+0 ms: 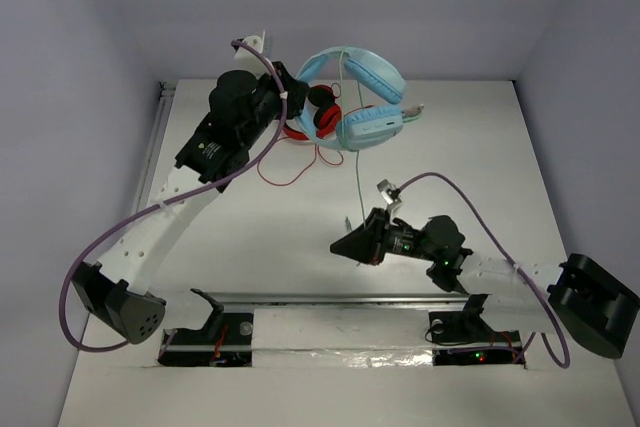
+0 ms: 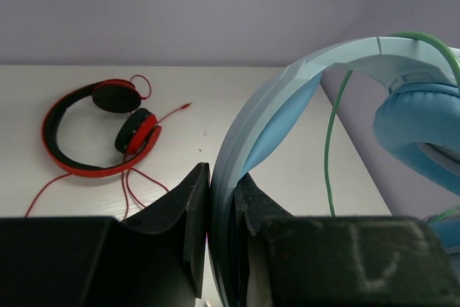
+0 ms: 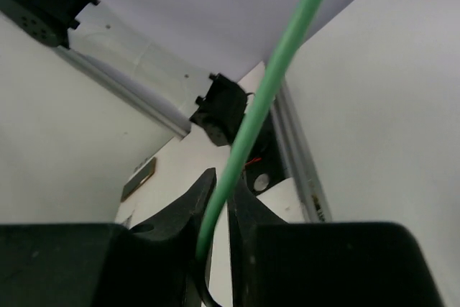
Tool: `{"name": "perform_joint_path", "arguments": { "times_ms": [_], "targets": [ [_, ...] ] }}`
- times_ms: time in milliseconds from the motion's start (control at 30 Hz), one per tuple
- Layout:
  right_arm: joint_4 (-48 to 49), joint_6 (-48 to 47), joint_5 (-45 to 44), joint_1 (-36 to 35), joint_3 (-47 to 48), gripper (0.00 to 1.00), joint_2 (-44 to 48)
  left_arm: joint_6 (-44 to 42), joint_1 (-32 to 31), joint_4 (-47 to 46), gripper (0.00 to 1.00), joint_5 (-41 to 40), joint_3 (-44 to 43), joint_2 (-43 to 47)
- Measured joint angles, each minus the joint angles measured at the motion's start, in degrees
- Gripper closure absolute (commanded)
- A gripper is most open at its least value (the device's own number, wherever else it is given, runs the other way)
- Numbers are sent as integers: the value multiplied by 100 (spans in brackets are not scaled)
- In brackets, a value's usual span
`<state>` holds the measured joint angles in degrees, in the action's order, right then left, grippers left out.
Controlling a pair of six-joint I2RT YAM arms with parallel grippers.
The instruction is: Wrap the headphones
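Note:
The light-blue headphones (image 1: 368,99) are at the back of the table, raised and tilted. My left gripper (image 1: 293,89) is shut on their wide headband (image 2: 277,102), which runs up between the jaws (image 2: 221,192). One padded earcup (image 2: 417,127) hangs at the right of the left wrist view. The thin pale green cable (image 1: 357,182) runs from the headphones down to my right gripper (image 1: 342,244). The right gripper (image 3: 221,195) is shut on this cable (image 3: 269,95), which stretches taut up out of the jaws.
Smaller red-and-black headphones (image 1: 316,117) with a loose red cable (image 1: 290,172) lie on the table just below the blue ones; they also show in the left wrist view (image 2: 100,131). The back wall stands close behind. A metal rail (image 1: 340,299) runs along the near edge.

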<state>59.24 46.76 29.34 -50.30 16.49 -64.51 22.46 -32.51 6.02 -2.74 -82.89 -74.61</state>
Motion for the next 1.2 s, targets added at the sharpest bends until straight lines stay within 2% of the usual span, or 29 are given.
{"name": "perform_joint_path", "arguments": {
  "times_ms": [200, 367, 533, 633, 667, 767, 933, 1100, 1200],
  "targets": [
    [76, 280, -284, -553, -160, 80, 11, -33, 0, -223, 100, -664, 103, 0],
    [-166, 374, -525, -826, -240, 72, 315, -35, 0, -387, 100, -1056, 332, -37],
    [-389, 452, -680, -1086, -240, 72, 503, -101, 0, -409, 100, -1416, 448, -120],
    [-688, 511, -804, -1255, -238, 79, 542, -190, 0, -411, 100, -1628, 448, -151],
    [-866, 533, -874, -1327, -236, 87, 577, -232, 0, -415, 100, -1707, 448, -151],
    [-1488, 590, -1056, -1499, -173, 95, 682, -374, 0, -422, 100, -1943, 448, -160],
    [-2734, 597, -1305, -1808, 330, 95, 715, -610, 0, -498, 100, -2424, 549, -240],
    [-4120, 358, -1676, -2387, 1414, 95, 575, -586, -2, -713, 100, -2754, 1427, -155],
    [-5034, 103, -1996, -2769, 2164, 100, 391, -588, -94, -682, 100, -2986, 1971, -140]
  ]
}}
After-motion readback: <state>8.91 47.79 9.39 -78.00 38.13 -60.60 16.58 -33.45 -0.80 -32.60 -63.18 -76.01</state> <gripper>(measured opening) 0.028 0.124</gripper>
